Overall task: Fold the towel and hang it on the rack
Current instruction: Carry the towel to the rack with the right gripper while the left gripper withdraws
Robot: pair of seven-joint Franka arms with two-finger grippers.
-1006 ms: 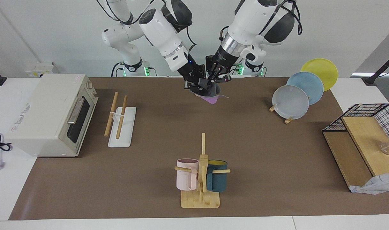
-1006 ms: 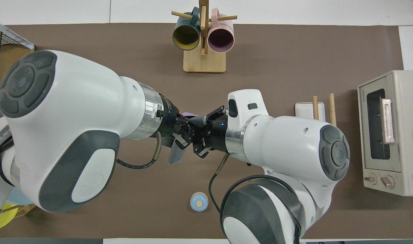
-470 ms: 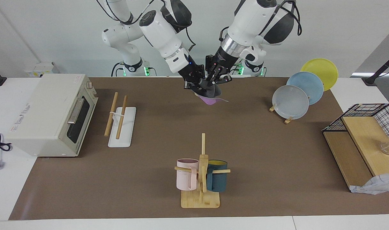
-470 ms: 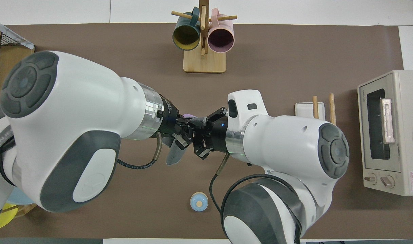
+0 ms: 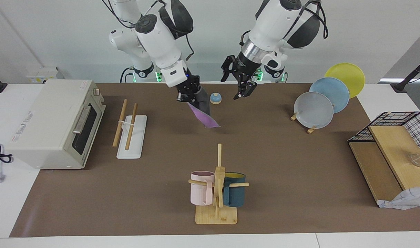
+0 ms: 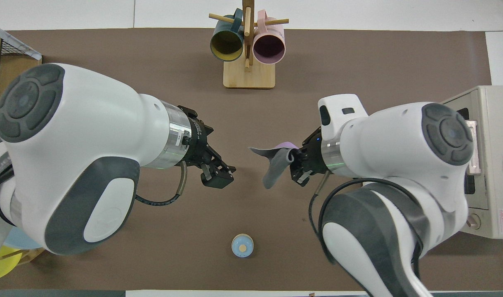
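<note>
From across the table, the left gripper has let go and hangs open and empty, while the right gripper alone pinches the towel, carried off toward the rack: the handover looks done, hanging remains. From overhead, the towel dangles in mid-air above the mat, bunched, grey outside, purple peeking through.

The toaster oven carries a red warning triangle label beside its knobs and a small brand mark along the door's upper corner, too small to read. No other text is legible.
</note>
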